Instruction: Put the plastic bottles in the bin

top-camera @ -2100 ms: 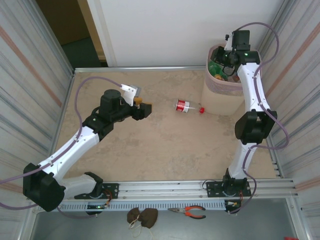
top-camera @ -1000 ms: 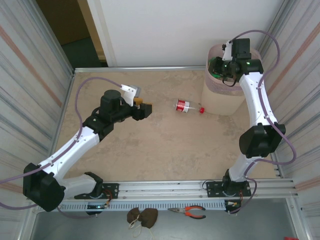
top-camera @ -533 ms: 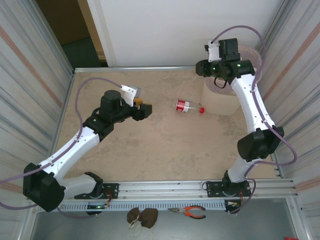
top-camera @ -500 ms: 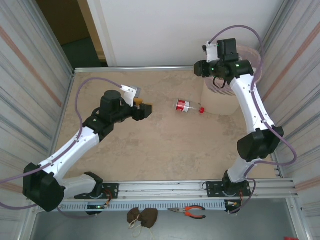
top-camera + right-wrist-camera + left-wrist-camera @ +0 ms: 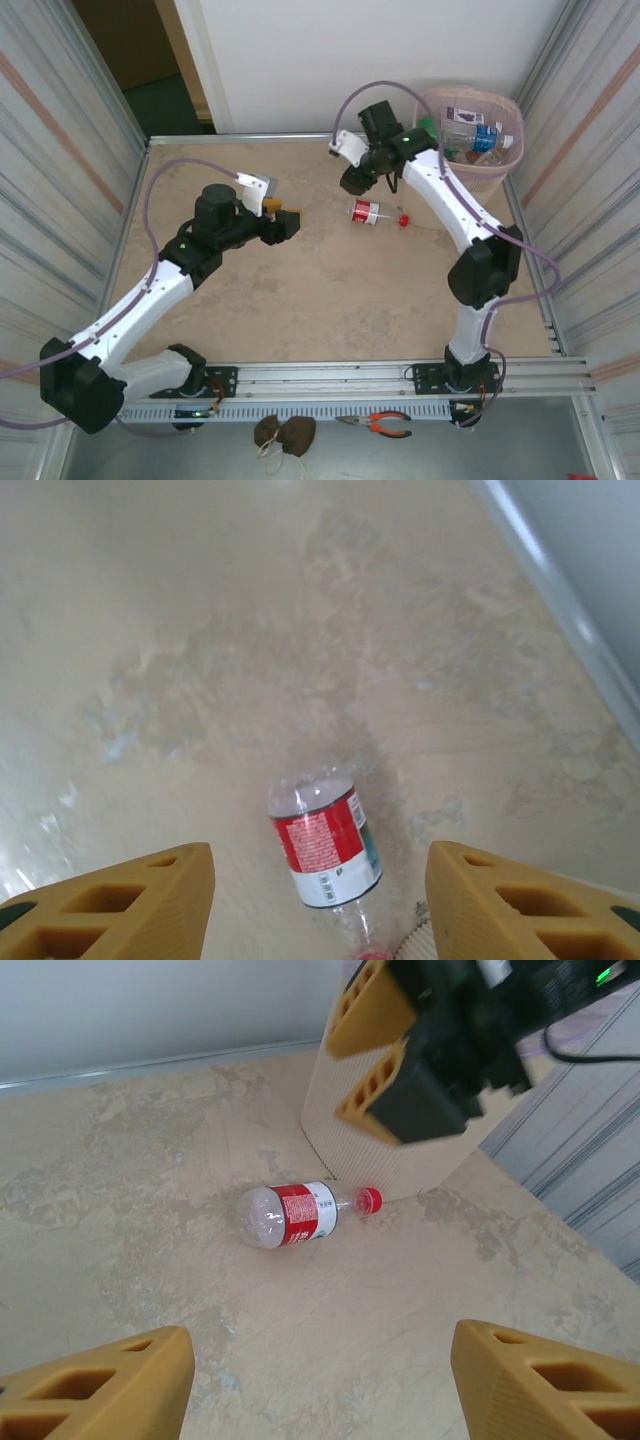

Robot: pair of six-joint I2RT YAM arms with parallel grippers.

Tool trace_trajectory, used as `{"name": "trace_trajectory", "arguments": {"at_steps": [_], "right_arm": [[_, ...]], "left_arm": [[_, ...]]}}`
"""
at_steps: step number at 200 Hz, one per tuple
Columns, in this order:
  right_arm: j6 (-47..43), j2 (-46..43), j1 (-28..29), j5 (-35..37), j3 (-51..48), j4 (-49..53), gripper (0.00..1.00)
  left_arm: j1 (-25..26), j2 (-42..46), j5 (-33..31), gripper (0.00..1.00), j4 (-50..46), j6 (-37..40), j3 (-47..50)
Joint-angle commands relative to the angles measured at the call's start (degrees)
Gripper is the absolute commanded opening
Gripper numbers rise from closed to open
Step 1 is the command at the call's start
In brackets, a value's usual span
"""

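One plastic bottle, clear with a red label and red cap, lies on its side on the table. Its cap points at the foot of the bin, just beside that wall. The bin stands in the far right corner and already holds several bottles.

The right gripper hovers above the bottle's base end, jaws open and holding nothing. In the right wrist view the two fingers stand on either side of the bottle, so the jaws already lie across its width. The step in hand looks to be the reach for this pickup.

To do it well, the right gripper should descend straight down with the label band centred between the fingers. It should go low enough to close below the widest part of the round body. An empty bottle is light and slick, and it will likely roll or squirt out if pinched high or off-centre. Gripping at the label rather than the neck also keeps the fingers off the bin wall. After closing, the lift must clear the pink-lined rim before release.

The left gripper sits well to the bottle's left, open and empty. It is best kept there, out of the right arm's path.
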State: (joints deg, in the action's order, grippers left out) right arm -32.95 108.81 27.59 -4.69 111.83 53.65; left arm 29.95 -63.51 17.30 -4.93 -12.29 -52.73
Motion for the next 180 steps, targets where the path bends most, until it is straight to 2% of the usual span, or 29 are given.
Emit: {"name": "trace_trajectory", "arguments": {"at_steps": [1,75,120,180], "right_arm": [[-8.5,4.0,0.8,5.3,3.0,6.1,0.61],[-12.2,17.5,1.5,9.9,8.1,8.2,0.87],[-14.5,22.9,1.3,11.8,8.2,8.3,0.89],[-14.8,27.5,0.9,8.8,8.5,8.1,0.86]], "left_arm": [[-0.4,1.9,-0.9,0.69,-1.2,0.0,0.3],[-0.4,3.1,-1.7,0.69,-2.3,0.2,0.7],[-0.4,2.8,-1.6,0.69,-2.6,0.2,0.4],[-0.6,2.0,-1.0,0.69,-2.7,0.2,-0.4]]}}
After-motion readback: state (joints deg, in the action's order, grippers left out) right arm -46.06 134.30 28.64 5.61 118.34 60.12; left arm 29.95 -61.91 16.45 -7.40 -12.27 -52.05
